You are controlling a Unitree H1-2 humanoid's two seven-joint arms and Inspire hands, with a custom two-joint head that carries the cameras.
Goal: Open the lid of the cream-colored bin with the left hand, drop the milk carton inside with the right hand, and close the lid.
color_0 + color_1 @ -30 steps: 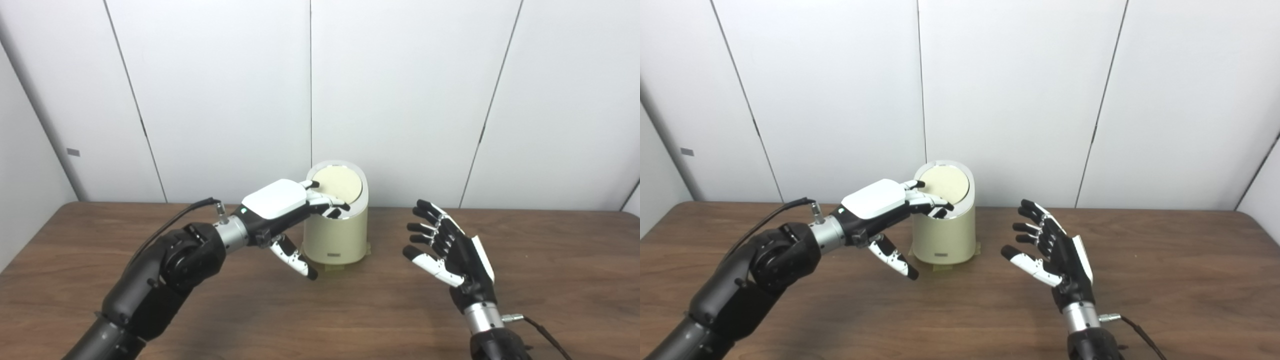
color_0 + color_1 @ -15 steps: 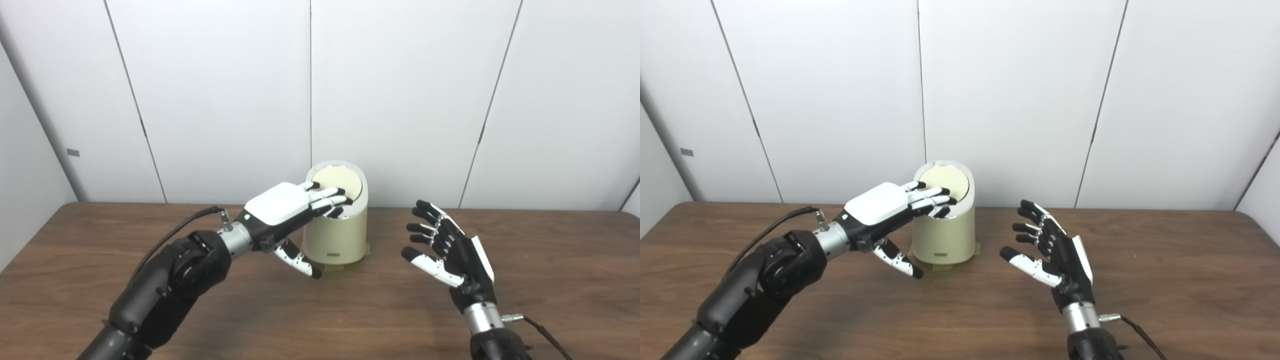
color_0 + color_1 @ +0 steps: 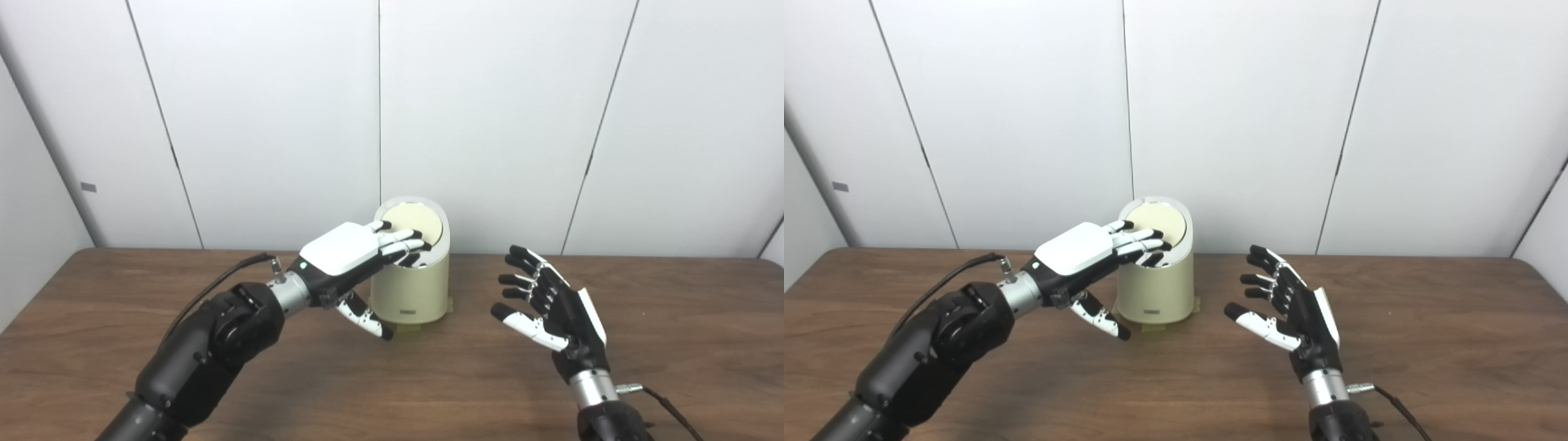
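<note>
The cream-colored bin [image 3: 411, 288] stands on the table at the back middle, its round lid [image 3: 414, 223] lying closed and tilted toward me. My left hand [image 3: 355, 257] reaches in from the left with fingers spread; its fingers lie flat across the lid and the thumb hangs down beside the bin's left wall. It holds nothing. My right hand [image 3: 548, 306] hovers open and empty, palm turned left, to the right of the bin. No milk carton is in view.
The brown wooden table [image 3: 392, 380] runs across the whole front. White wall panels [image 3: 490, 122] stand right behind the bin. Cables trail from both wrists.
My left hand has shifted slightly; its fingers went from curled at the lid's rim to lying flat on the lid. The right hand has barely moved.
</note>
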